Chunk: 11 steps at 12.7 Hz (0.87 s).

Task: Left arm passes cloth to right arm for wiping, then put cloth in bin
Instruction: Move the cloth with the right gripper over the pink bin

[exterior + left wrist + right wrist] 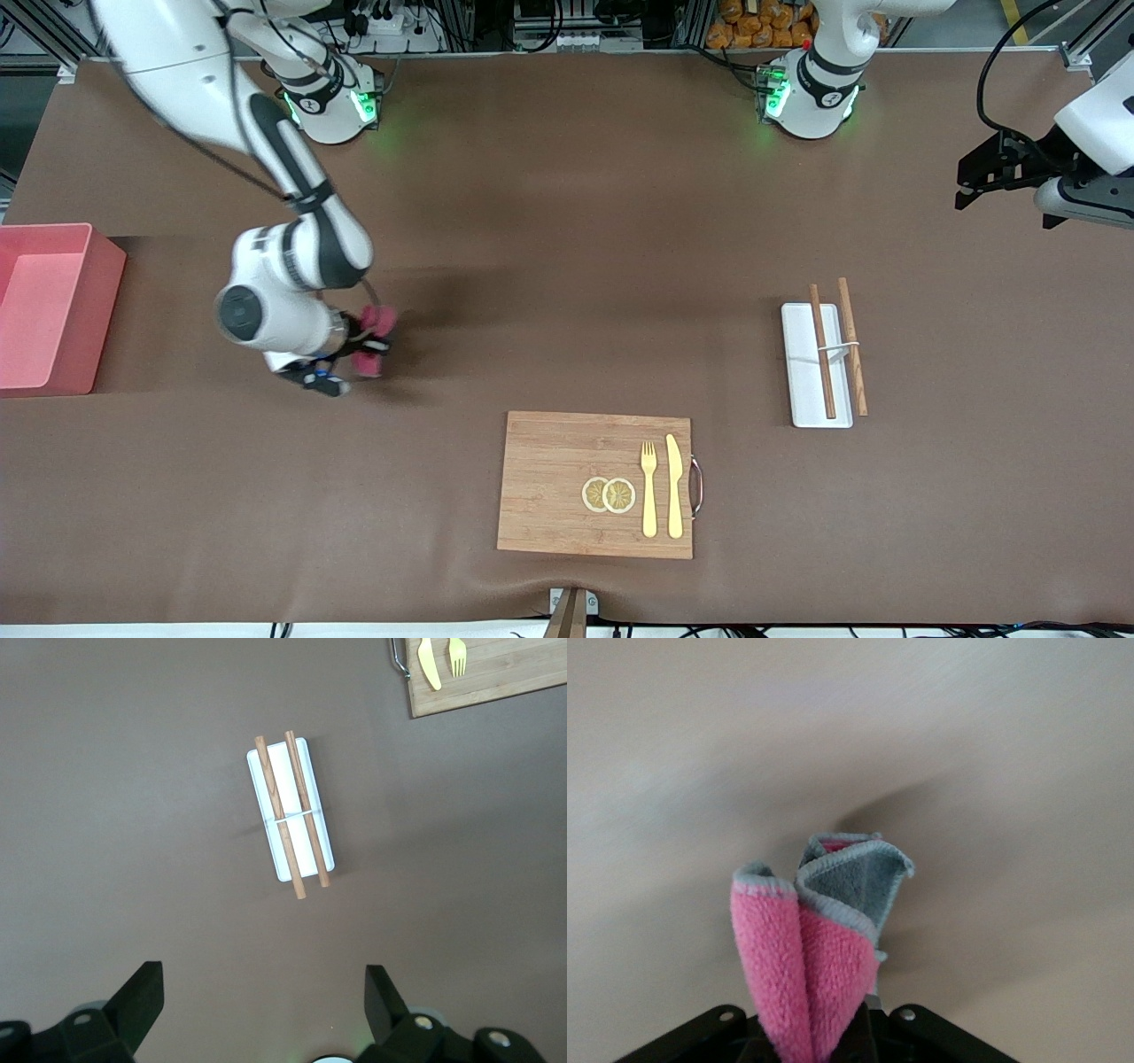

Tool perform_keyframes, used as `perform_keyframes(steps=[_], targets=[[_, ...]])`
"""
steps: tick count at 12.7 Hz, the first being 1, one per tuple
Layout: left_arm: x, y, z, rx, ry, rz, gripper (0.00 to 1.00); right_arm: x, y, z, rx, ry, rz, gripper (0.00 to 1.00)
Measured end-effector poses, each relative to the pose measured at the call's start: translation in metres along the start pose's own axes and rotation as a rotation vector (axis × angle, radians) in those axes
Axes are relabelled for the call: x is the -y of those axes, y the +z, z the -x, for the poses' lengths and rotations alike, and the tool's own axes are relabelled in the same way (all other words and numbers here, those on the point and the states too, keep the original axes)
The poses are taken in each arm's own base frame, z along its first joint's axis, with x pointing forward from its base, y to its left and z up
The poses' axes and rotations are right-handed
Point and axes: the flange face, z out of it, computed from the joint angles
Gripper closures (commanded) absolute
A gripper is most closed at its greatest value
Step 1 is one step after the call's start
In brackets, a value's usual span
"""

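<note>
My right gripper [359, 347] [833, 1032] is shut on the cloth [377, 322] [802, 961], a pink rag with a grey-blue side, which sticks out past the fingers in a folded bunch. It is low over the brown table, between the pink bin [104, 306] and the wooden cutting board; I cannot tell if the cloth touches the table. The bin stands at the right arm's end of the table and looks empty. My left gripper [964, 190] [263, 979] waits open and empty, high over the left arm's end of the table.
A wooden cutting board [549, 496] near the front edge carries two lemon slices [609, 494], a yellow fork [648, 487] and a yellow knife [674, 486]. A flat white tray [804, 390] [295, 784] with two wooden chopsticks [822, 350] [279, 815] lies toward the left arm's end.
</note>
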Motion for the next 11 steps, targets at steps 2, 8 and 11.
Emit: perform_keyframes(steps=[2,8,11], targets=[[0.000,0.000,0.000,0.000,-0.001,0.000,0.00,0.016,-0.012,0.011,-0.010,0.013,-0.025,1.00],[0.002,-0.002,0.001,-0.003,-0.004,0.000,0.00,-0.141,-0.130,-0.057,-0.059,-0.211,0.017,1.00],[0.005,-0.002,0.001,-0.005,-0.011,0.005,0.00,-0.246,-0.183,-0.083,-0.056,-0.349,0.032,1.00]])
